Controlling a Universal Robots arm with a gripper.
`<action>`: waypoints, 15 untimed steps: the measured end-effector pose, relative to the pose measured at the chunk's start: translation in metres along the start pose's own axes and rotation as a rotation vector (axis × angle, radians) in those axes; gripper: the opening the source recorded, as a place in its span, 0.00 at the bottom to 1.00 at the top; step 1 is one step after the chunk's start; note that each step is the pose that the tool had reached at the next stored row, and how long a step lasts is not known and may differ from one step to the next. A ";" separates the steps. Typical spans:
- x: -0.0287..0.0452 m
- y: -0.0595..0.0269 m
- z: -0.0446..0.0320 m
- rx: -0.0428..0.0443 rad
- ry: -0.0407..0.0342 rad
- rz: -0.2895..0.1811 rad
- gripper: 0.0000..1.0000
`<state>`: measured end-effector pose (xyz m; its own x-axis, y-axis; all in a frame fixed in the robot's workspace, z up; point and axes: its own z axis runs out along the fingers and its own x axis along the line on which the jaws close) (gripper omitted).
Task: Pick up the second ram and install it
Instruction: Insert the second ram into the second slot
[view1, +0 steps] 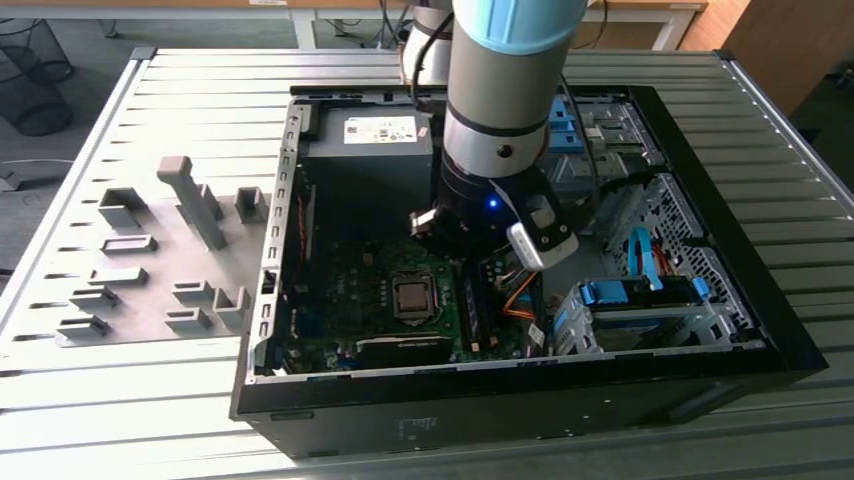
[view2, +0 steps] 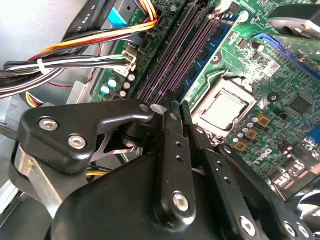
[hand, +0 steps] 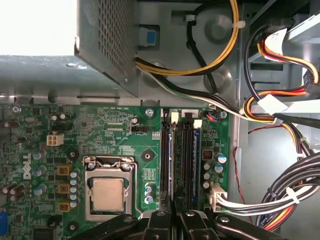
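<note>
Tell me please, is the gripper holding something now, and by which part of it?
Most likely a memory stick, between the fingertips. The gripper is low over the memory slots, and its own body hides just where it grips the stick.

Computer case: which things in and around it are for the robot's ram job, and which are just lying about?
For the job:
gripper, right at the black memory slots

Just there:
blue memory stick already in a slot
processor socket
power supply
cable bundle
grey holder blocks on the table
</note>
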<state>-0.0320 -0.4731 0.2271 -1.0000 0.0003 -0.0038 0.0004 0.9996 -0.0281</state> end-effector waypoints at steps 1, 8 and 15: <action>0.0000 0.0000 0.0006 0.0009 0.0004 0.000 0.14; -0.0003 0.0001 0.0050 0.0050 0.0016 0.000 0.14; -0.0008 0.0002 0.0066 0.0040 0.0016 0.000 0.14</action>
<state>-0.0312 -0.4731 0.2204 -1.0000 0.0003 -0.0022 0.0004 0.9995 -0.0322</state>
